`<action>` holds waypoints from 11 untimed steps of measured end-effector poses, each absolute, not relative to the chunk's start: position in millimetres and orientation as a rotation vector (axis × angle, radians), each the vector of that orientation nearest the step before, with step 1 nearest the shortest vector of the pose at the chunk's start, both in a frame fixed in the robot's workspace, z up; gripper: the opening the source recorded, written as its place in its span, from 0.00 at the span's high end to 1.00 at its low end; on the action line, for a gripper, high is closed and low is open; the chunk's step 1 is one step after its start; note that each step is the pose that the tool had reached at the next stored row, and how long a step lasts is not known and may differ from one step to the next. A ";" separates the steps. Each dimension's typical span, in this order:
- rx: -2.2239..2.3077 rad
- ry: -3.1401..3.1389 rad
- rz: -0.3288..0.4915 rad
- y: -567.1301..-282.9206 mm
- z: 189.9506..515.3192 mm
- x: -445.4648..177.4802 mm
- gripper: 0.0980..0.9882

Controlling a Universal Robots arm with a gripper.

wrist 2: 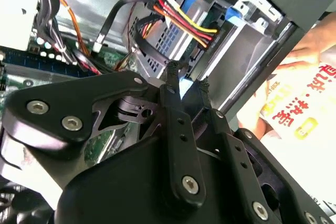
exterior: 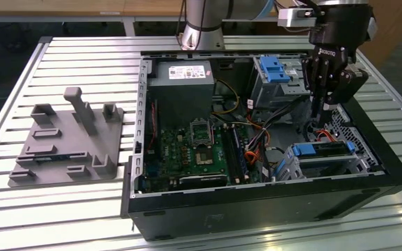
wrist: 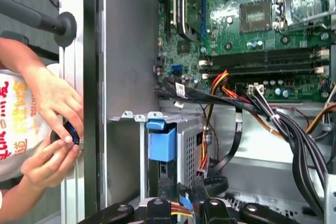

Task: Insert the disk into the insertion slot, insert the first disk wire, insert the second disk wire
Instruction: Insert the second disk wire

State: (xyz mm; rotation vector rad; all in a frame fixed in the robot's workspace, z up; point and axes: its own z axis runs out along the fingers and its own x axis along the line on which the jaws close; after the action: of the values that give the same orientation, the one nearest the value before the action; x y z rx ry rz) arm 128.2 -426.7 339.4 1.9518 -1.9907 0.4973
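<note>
In the exterior view, the open computer case (exterior: 257, 204) lay on a slatted metal table (exterior: 82, 57). A grey plastic fixture (exterior: 68, 141) stood beside it, on the exterior view's left. The gripper (exterior: 322, 116) reached down into the case, near the wall on the exterior view's right. Just below it stood the insertion slot (exterior: 293, 168), and the disk (exterior: 323, 149) sat already inside it, with its blue carrier showing on top. An orange wire (exterior: 324, 135) lay between the gripper and the disk. Further back, a taller grey bay (exterior: 263, 95) carried a blue latch (exterior: 274, 70).

In the second wrist view, the gripper (wrist 2: 187, 80) pointed toward the silver wall of the insertion slot (wrist 2: 236, 45). A black plug with yellow, red and black wires (wrist 2: 184, 22) hung close in front of the slot. A person's hand (wrist 2: 315, 40) was outside the case.

In the first wrist view, the gripper (wrist: 181, 184) was near the disk (wrist: 161, 142), which sat in the perforated insertion slot (wrist: 189, 150). The green motherboard (wrist: 236, 24) lay beyond. Outside the case wall, two hands (wrist: 52, 103) held a small dark object.

The gripper was partly open, and it had hold of nothing.
</note>
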 end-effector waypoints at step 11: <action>1.928 -1.979 0.519 -424.1 336.8 132.6 0.77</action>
State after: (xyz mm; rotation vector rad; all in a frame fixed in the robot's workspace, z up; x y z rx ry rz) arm 132.6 -424.1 336.8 1.9281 -1.9787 0.5194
